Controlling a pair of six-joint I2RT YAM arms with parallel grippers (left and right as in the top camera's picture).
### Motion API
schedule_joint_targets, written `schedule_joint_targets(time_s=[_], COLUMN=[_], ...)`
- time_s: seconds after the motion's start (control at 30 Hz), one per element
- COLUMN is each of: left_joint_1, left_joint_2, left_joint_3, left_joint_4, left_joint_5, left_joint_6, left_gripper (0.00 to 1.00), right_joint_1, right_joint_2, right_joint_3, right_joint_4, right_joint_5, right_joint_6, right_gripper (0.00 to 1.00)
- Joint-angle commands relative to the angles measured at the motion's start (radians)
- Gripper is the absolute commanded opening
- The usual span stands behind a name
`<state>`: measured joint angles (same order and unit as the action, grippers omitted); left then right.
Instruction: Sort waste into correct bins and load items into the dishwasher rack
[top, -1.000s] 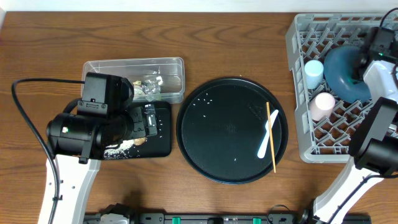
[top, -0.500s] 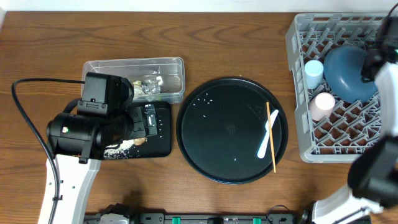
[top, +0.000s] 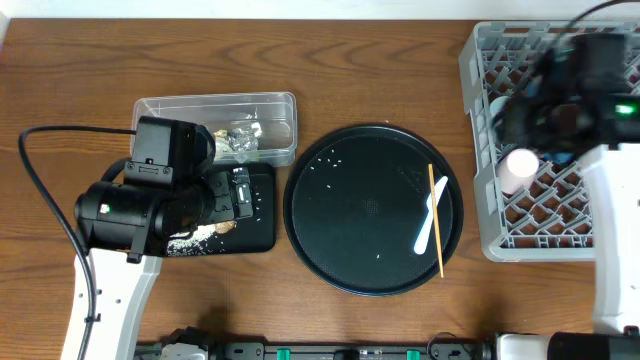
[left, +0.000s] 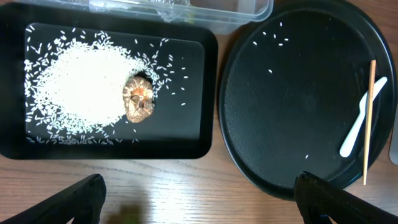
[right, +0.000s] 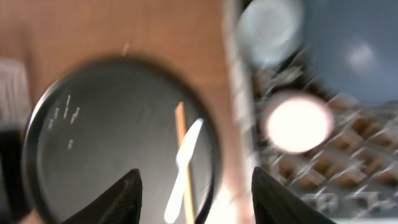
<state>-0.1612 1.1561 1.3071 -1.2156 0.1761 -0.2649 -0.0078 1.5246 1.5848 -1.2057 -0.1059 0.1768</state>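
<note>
Plainly, the thin wooden chopstick (top: 438, 250) lies at the right side of the large round black tray (top: 340, 240). Its long axis runs almost straight from far edge to near edge, the near end leaning slightly right. We count one chopstick and one white plastic spoon (top: 427, 228). The spoon slants the other way, its near end to the left, and the two cross near its far end. A few loose white rice grains (left: 280, 25) dot the tray.

To the right, the large grey lattice dishwasher rack (top: 480, 60) holds one pinkish-white cup (top: 518, 166). In the blurred right wrist view we also see one light blue cup (right: 268, 22) and a dark blue dish (right: 348, 43).

To the left, the shallow black rectangular tray (left: 205, 93) carries one heap of white rice (left: 74, 81) and one small brown food lump (left: 138, 102). Behind it, the clear plastic rectangular tub (top: 215, 105) holds crumpled silver-white wrappers (top: 240, 140).

The left gripper (left: 199, 183) and the right gripper (right: 196, 180) both have fingers spread apart, holding nothing.
</note>
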Motion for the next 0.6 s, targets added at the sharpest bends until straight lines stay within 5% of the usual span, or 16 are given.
schedule_joint_targets(time_s=[0.0,0.57], left_joint_1=[-0.002,-0.002], left_joint_2=[0.000,0.000], left_joint_3=[0.005,0.005], left_joint_4=[-0.003,-0.003], left_joint_5=[-0.013,-0.013], left_joint_6=[0.002,0.002], left_gripper=[0.98,0.98], right_joint_1=[0.087,0.418], right_joint_2=[0.008,0.009], right_joint_3=[-0.054,-0.571], right_joint_4=[-0.019,0.248], right_joint_5=[0.025,0.248], right_joint_6=[0.126,0.476], right_gripper=[0.50,0.41])
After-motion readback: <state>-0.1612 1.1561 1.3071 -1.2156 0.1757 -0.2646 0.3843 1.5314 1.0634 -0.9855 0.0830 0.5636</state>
